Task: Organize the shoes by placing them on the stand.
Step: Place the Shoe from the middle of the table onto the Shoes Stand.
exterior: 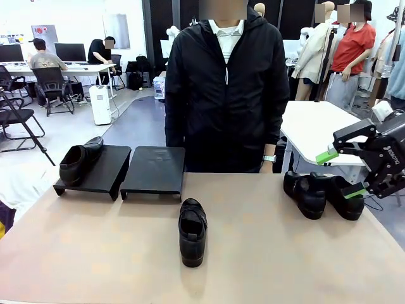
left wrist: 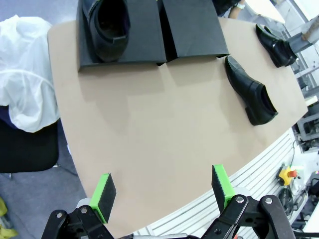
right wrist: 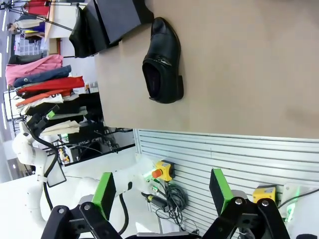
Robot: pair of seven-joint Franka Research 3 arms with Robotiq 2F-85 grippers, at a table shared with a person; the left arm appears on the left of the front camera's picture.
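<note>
while atop left stand [exterior: 106, 170], one shoe [exterior: 79, 161]

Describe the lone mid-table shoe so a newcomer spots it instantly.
On the tan table, find the empty black stand at the far side. Just before it lies a black shoe. It lies alone; another shoe sits on the left stand, and two shoes sit together at the right edge.

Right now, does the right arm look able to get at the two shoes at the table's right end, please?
Probably yes: the right gripper hangs open right by the two shoes, and nothing seems to stand between them.
</note>
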